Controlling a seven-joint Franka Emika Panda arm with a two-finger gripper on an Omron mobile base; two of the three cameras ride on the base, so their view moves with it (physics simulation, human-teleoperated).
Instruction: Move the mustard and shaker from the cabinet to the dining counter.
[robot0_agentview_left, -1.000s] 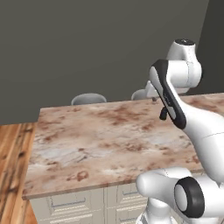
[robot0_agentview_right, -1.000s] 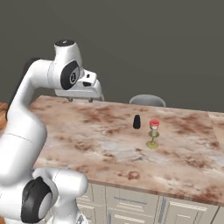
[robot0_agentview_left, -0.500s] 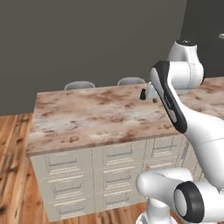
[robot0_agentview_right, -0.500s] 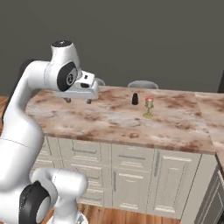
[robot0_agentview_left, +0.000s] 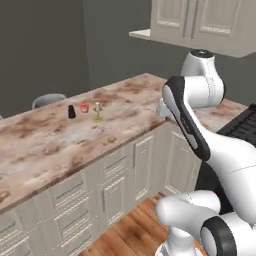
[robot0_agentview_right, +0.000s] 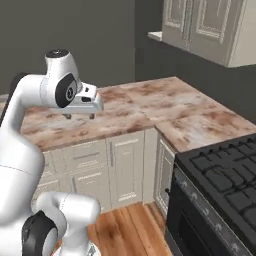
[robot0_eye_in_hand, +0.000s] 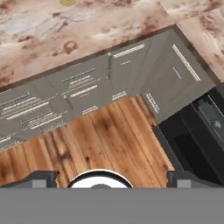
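The shaker (robot0_agentview_left: 71, 111) is already standing on the dining counter (robot0_agentview_left: 45, 145), so the gripper (robot0_agentview_right: 79, 116), jaws spread and empty, is probably facing a trip to the cabinet (robot0_agentview_right: 210, 30) for the mustard.

Light is even and soft, with no visible lamp and no glare on the dining counter (robot0_agentview_left: 60, 145). Both base views are dim toward twelve o'clock, where the grey wall (robot0_agentview_left: 45, 45) darkens. Faint shade sits under the cabinet (robot0_agentview_right: 210, 30). Rendered edges look slightly soft and grainy. The hand view's wooden floor (robot0_eye_in_hand: 87, 140) is smooth, without edge distortion.
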